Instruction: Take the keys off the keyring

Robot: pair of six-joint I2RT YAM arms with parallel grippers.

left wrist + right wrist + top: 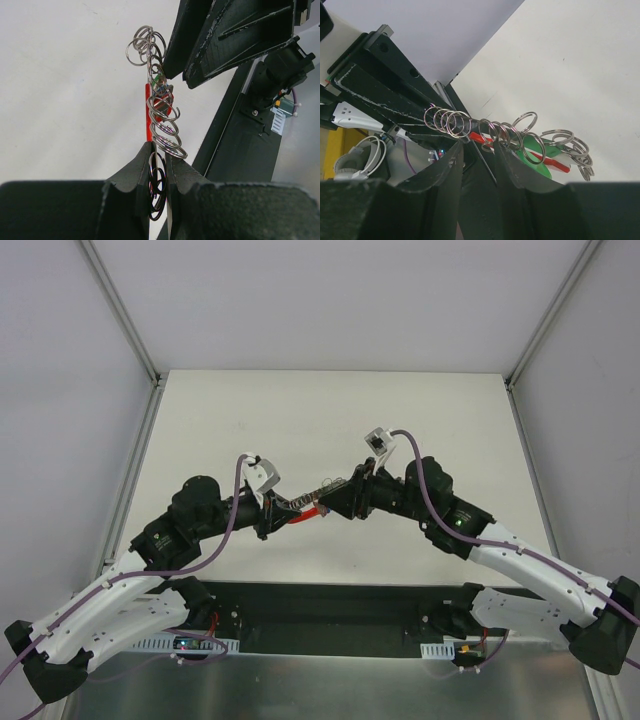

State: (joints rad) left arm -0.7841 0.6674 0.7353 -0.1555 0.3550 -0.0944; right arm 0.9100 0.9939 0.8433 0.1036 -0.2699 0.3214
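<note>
Your left tool (159,154) is pinching the keyring (165,125) by its lower coils, and the string of silvery wire rings and the red band rise from its tips. Your right tool (476,148) sits at the other end, fingers slightly apart around the rings; you cannot tell whether it grips. The keyring spans between both tools, above the bench (400,420), near its middle.

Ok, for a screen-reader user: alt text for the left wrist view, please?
At the bottom, the left gripper has its jaws shut on a chain of silvery split rings that runs up the frame beside a red band, over a white table. The dark right gripper sits close at upper right.
</note>
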